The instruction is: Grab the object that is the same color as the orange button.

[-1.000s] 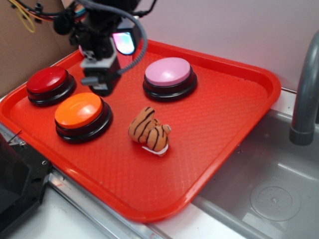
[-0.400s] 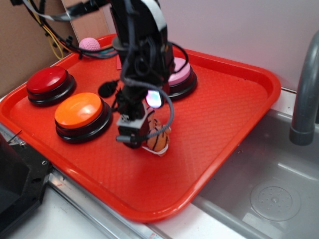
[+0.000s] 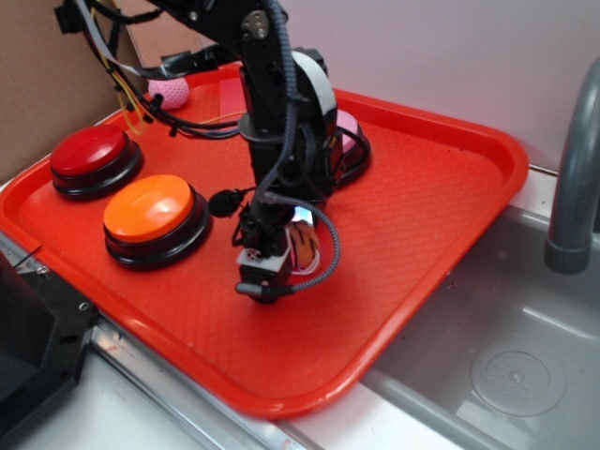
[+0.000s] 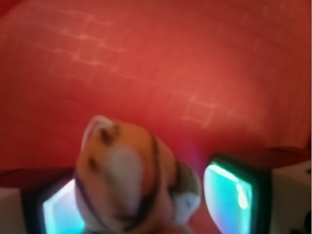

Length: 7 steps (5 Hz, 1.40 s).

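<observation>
Two fingers of the spread hand [image 4: 146,204] flank the plush tiger [image 4: 126,175] between them.

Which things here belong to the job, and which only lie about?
For the job:
- tiger, between the fingers
- orange button, its colour match
- gripper

Lying about:
- red button
- pink button, mostly hidden by the arm
- pink ball
- tray
</observation>
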### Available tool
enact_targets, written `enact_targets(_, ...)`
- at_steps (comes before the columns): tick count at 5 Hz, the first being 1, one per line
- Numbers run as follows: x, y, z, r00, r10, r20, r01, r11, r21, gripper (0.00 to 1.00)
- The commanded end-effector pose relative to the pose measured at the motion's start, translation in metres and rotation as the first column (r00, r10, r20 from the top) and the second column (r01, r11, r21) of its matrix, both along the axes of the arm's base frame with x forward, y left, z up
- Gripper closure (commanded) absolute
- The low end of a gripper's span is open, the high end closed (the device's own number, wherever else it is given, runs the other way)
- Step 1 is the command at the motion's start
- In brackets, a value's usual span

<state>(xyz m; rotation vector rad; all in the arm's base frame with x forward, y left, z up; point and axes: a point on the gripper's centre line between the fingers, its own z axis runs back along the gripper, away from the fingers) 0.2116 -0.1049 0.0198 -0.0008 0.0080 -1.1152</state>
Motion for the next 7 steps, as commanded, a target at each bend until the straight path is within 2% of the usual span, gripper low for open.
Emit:
enact_targets(1, -0.003, 0.002, 0.011, 0.999, 0.027, 0.040, -0.026, 1.000, -0.014, 1.00)
enact_targets(2, 0.005, 0.008, 0.035, 0.993, 0.114, 0.042, -0.114, 0.993, 0.005, 1.00)
enact_targets(3, 0.011, 0.010, 0.072, 0.956, 0.287, 0.062, -0.287, 0.958, -0.003, 1.00)
enact_targets(4, 0.013, 0.021, 0.115, 0.854, 0.518, 0.056, -0.513, 0.854, -0.084, 1.00)
enact_targets(5, 0.013, 0.041, 0.153, 0.698, 0.714, 0.064, -0.706, 0.700, -0.107, 1.00)
enact_targets(6, 0.004, 0.061, 0.182, 0.548, 0.832, 0.089, -0.809, 0.554, -0.199, 1.00)
enact_targets(7, -0.003, 0.076, 0.197, 0.480, 0.873, 0.081, -0.838, 0.484, -0.250, 1.00)
